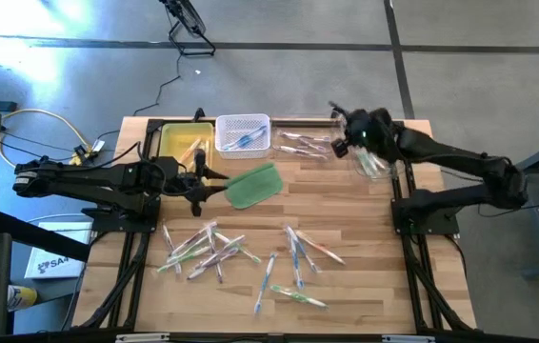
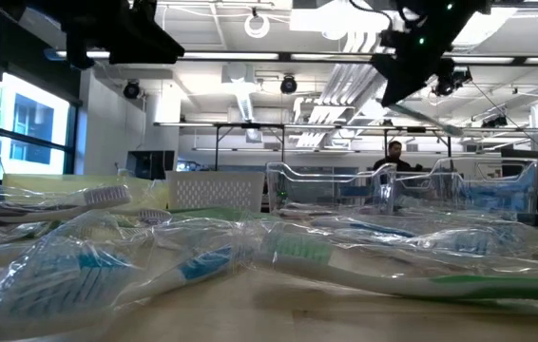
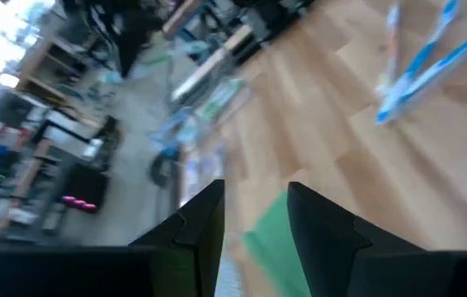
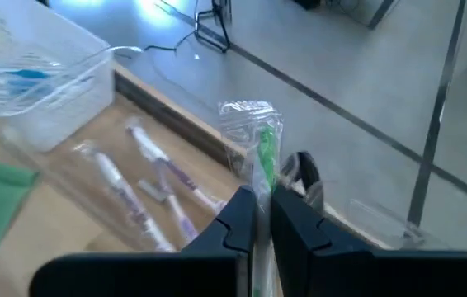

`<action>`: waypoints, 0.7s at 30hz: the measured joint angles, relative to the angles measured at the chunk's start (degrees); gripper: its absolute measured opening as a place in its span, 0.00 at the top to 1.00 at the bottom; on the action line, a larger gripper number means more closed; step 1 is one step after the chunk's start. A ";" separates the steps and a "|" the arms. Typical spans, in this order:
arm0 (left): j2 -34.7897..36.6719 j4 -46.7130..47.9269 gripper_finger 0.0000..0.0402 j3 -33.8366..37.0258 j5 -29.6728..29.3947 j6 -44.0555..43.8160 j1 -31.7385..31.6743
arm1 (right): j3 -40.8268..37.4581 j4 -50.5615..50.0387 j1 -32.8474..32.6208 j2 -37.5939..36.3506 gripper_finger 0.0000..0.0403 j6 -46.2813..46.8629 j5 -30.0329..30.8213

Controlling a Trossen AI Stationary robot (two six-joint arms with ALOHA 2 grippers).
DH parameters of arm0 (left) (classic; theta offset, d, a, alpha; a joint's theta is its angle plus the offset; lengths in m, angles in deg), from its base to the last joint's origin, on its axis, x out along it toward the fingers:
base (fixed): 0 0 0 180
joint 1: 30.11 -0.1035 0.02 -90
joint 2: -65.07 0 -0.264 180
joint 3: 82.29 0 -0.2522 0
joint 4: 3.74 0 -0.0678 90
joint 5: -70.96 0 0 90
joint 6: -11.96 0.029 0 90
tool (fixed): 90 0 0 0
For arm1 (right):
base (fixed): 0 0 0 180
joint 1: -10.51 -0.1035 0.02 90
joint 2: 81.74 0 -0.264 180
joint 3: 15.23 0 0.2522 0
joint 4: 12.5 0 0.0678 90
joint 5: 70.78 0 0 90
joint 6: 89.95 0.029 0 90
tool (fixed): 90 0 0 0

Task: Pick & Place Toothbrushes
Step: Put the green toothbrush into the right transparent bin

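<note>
Wooden bench [image 1: 365,238], seen from above.

Loose toothbrushes [image 1: 203,250]: one scatter on the front left of the bench, most in clear wrappers, lying crossed over each other. Second scatter [image 1: 298,257] front centre, handles blue, green and orange-pink.

White slotted basket [image 1: 243,135]: at the back edge, holding blue-handled brushes. Clear tray [image 1: 300,143] just to its right, holding a few purple-handled wrapped brushes. Yellow-lined tray [image 1: 182,143] to the basket's left, with a couple of items inside (too small to tell).

Flat green pad [image 1: 252,185]: tilted, in front of the basket.

Left gripper [image 1: 214,187]: raised over the bench at the pad's left edge, fingers [image 3: 320,231] parted with the green pad showing between them; not clamped on the pad.

Right gripper [image 1: 372,157]: raised over the back right corner, beside the clear tray, fingers [image 4: 238,221] clenched on a green-handled toothbrush in a clear wrapper [image 4: 262,153], brush head standing up past the fingertips.

Background, level view: person [image 2: 394,152] far across the room.
</note>
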 joint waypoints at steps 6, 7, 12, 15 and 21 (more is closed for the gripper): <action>0.95 -6.11 0.68 -0.07 -2.65 10.45 0.00 | 0.00 1.01 12.63 4.26 0.96 -2.53 -10.96; 1.01 -7.46 0.68 -0.13 -2.75 11.56 0.00 | 0.00 0.28 14.29 5.08 0.96 -2.54 -11.89; 0.95 -10.04 0.68 -0.15 -2.79 13.98 0.00 | 0.00 0.01 19.82 10.32 0.96 -2.53 -12.57; 0.94 -9.39 0.68 -0.15 -2.79 13.55 0.00 | 0.00 -0.46 21.84 13.68 0.96 -2.44 -14.63; 0.94 -9.49 0.68 -0.15 -2.84 12.47 0.00 | -0.02 -2.08 22.73 20.03 0.96 -2.36 -15.09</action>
